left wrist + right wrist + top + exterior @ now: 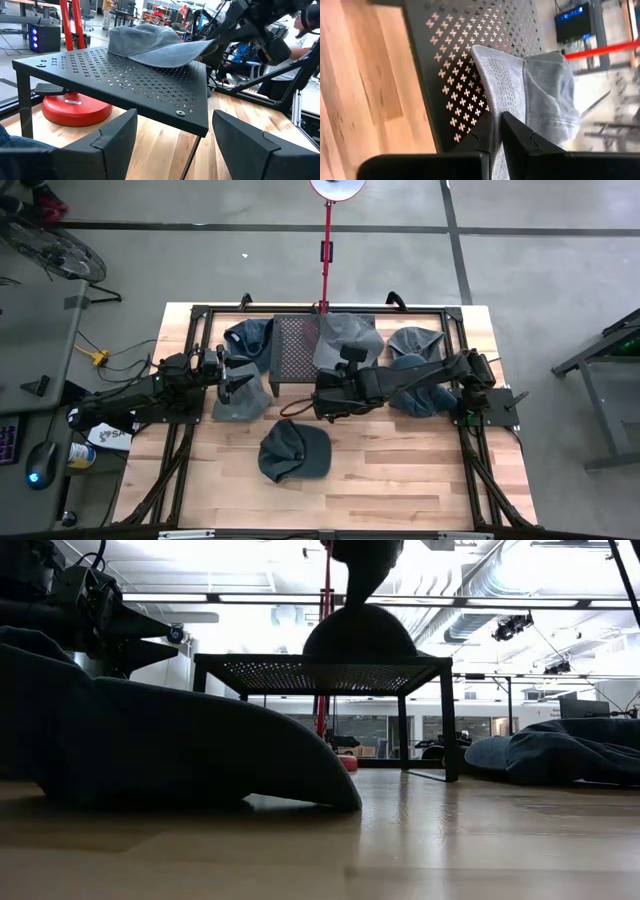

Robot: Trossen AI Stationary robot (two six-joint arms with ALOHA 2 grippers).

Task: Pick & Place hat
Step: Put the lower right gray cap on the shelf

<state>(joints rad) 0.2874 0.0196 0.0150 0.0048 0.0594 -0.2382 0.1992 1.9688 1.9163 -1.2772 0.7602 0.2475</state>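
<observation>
A grey cap (348,340) lies on the black perforated stand (295,350) at the table's far middle. It also shows in the left wrist view (150,42) and the right wrist view (545,95). My right gripper (333,378) is at the cap's brim and shut on it. My left gripper (232,377) is open and empty, to the left of the stand and above another grey cap (240,398) lying on the table. Its fingers stand apart in the left wrist view (172,150). My right gripper pinches the grey cap's brim (496,112) between its two fingers (520,142). It comes slanting down from the table's near right side. The crown (140,37) rests on the stand's perforated top. The brim end (202,46) sticks out toward the gripper, slightly raised.
Several more dark caps lie on the table: one near the middle front (293,450), one at the far left (250,337), two to the right of the stand (415,340) (420,392). A red lamp pole (326,255) stands behind the stand.
</observation>
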